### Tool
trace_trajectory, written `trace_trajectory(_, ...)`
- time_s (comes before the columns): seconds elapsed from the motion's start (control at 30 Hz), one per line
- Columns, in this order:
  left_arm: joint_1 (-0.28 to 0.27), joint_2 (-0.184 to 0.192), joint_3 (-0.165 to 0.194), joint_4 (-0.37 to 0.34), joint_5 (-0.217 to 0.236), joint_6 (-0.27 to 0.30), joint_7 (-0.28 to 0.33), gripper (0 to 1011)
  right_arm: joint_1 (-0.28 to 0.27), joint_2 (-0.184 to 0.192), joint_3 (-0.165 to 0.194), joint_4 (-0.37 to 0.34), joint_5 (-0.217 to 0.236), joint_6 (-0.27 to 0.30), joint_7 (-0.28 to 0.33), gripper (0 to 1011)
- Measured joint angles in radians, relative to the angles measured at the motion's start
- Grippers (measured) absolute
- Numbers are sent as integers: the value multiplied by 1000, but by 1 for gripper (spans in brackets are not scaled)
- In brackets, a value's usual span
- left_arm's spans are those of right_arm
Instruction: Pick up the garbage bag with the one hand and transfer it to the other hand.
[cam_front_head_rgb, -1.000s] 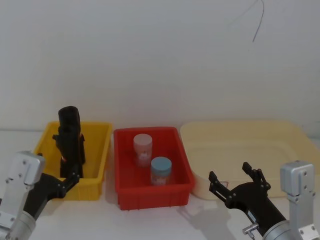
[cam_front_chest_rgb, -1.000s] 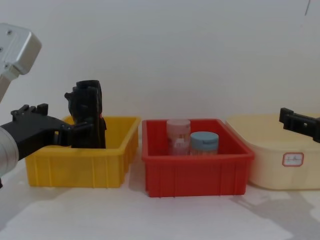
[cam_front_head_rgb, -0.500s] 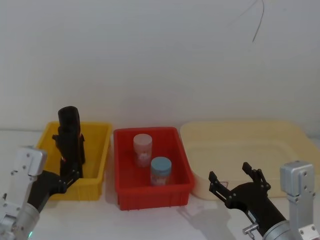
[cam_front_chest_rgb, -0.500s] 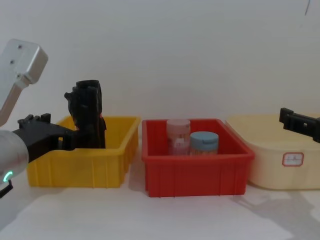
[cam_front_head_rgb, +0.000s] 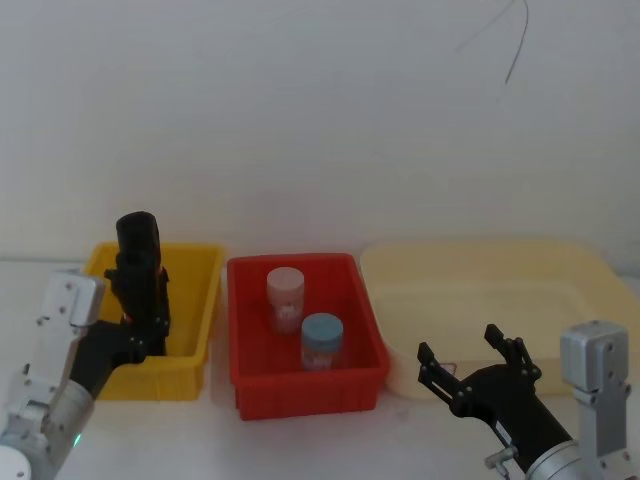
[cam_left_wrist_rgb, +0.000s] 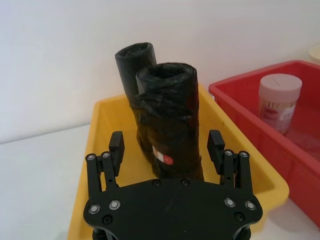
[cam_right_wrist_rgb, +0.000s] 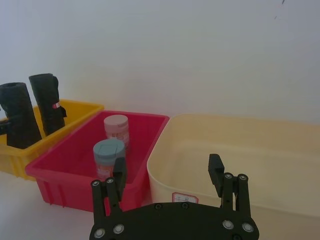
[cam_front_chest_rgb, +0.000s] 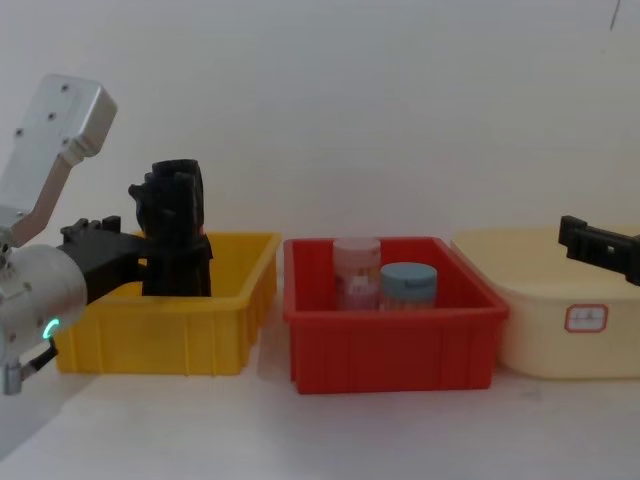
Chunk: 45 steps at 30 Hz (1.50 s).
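garbage bag (cam_left_wrist_rgb: 167, 112), white table (cam_front_chest_rgb: 300, 435), white wall (cam_front_chest_rgb: 350, 100)

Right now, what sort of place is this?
Probably a robot test bench: white table against a plain wall, yellow bin, red bin and cream tub in a row, left gripper open at the garbage bag, right gripper by the tub.

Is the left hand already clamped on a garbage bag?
No: in the left wrist view the left hand stands open, a gap showing between each finger and the nearer garbage bag.
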Motion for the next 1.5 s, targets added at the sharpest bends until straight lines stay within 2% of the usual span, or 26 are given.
trace_trajectory(0.47,-92,-57,0,133,-2,-47,-40,992,0,0,0,0,0,0,0,1001)
trace_trajectory(0.67,-123,-83,-6,189,-12,-66,-54,890,0,0,0,0,0,0,0,1001)
trace_trajectory(0.8,-136,-95,-10,215,-15,-75,-61,754,0,0,0,0,0,0,0,1001)
trace_trajectory(0.87,-141,-100,-12,224,-16,-80,-64,717,0,0,0,0,0,0,0,1001)
trace_trajectory(1.07,-146,-109,-17,235,-17,-86,-69,519,0,0,0,0,0,0,0,1001)
trace_trajectory(1.23,-147,-110,-19,229,-15,-85,-69,477,0,0,0,0,0,0,0,1001)
trace_trajectory(1.5,-145,-95,-13,165,0,-50,-95,426,0,0,0,0,0,0,0,1001)
